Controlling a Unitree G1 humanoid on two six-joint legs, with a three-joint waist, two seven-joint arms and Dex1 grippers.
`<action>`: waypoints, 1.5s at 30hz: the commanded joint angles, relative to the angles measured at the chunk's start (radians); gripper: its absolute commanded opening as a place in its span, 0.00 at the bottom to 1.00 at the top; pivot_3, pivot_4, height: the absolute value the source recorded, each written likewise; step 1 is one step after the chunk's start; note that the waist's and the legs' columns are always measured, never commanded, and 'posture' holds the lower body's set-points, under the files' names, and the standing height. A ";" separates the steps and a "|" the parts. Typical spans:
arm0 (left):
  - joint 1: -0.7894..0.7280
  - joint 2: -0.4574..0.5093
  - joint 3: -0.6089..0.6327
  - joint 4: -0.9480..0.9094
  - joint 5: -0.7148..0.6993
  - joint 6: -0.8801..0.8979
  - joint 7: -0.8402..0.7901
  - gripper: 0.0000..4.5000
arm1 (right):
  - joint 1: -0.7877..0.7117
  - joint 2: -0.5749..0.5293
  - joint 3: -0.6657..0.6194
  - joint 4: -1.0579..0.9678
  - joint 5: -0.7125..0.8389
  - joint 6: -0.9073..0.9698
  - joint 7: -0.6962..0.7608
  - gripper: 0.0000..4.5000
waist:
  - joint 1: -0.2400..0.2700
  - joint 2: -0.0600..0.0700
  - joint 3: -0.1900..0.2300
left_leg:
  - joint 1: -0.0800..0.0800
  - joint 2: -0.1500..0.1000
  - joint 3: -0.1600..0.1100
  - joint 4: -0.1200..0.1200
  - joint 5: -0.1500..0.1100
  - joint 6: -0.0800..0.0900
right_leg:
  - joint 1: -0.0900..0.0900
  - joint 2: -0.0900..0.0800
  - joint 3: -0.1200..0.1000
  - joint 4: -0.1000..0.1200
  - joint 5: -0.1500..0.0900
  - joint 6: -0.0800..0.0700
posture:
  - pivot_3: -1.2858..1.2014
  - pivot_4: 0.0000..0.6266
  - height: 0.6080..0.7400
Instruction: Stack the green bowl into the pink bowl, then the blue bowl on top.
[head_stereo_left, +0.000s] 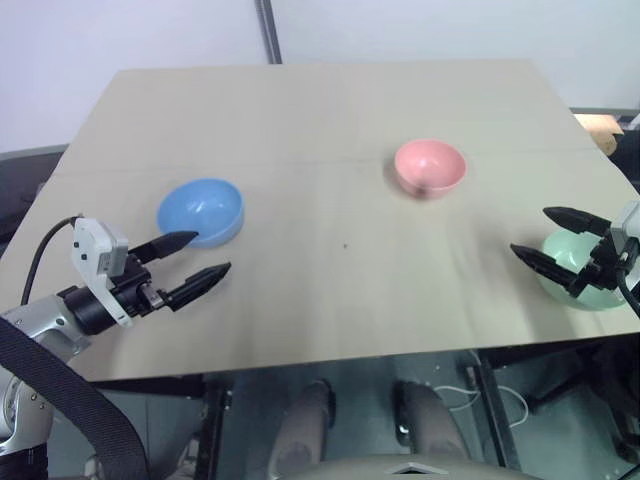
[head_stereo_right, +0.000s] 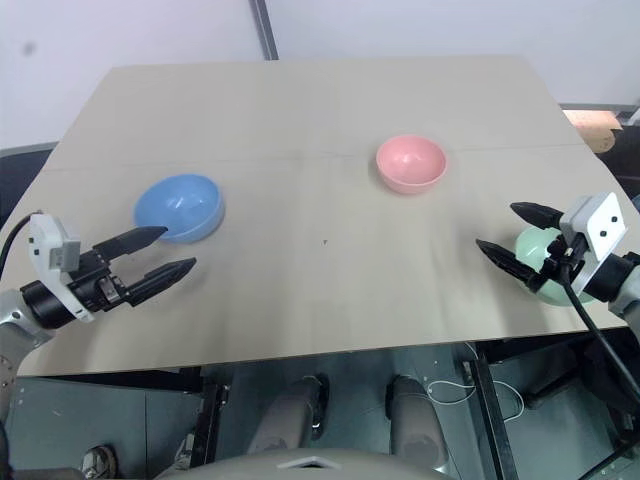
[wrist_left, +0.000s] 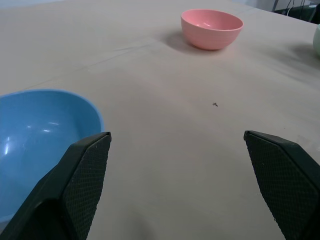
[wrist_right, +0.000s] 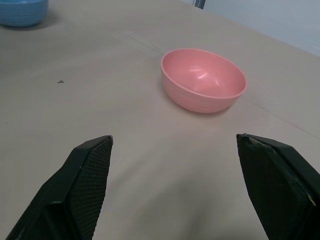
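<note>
The pink bowl (head_stereo_left: 430, 166) stands upright on the tan table, right of the middle. At the left stands the blue bowl (head_stereo_left: 201, 211). The green bowl (head_stereo_left: 580, 270) sits near the table's front right corner, partly behind my right arm. My left gripper (head_stereo_left: 193, 261) hovers open just in front of the blue bowl, holding nothing. My right gripper (head_stereo_left: 548, 238) is open above the table, just left of the green bowl, empty. In the right wrist view the pink bowl (wrist_right: 203, 79) lies ahead between the fingers.
The tan table (head_stereo_left: 320, 120) stretches well beyond both grippers. A grey pole (head_stereo_left: 268, 30) rises behind its far edge. A pale wooden object (head_stereo_left: 598, 128) lies beyond the right edge.
</note>
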 joint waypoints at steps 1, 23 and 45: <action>-0.015 0.003 0.018 -0.022 -0.008 -0.013 0.011 1.00 | 0.004 0.000 -0.027 -0.039 0.004 -0.019 -0.006 0.96 | 0.000 0.000 0.000 | 0.000 0.000 0.000 0.000 0.000 0.000 | 0.000 0.000 0.000 0.000 0.000 0.000 | 0.52 0.24 1.00; -0.116 0.054 -0.090 -0.063 0.271 -0.014 0.240 1.00 | -0.102 0.026 0.066 0.007 -0.033 -0.063 -0.024 0.96 | 0.000 0.000 0.000 | 0.000 -0.001 0.000 0.000 0.000 0.000 | 0.000 0.001 0.000 0.000 0.000 0.000 | 0.52 0.24 1.00; -0.246 0.267 -0.271 -0.019 0.501 -0.113 0.117 1.00 | -0.159 0.049 0.157 0.020 -0.088 -0.093 -0.053 0.96 | -0.002 0.000 0.001 | 0.000 -0.003 0.000 -0.001 0.000 0.000 | 0.000 0.001 0.000 0.000 0.000 0.000 | 0.52 0.24 1.00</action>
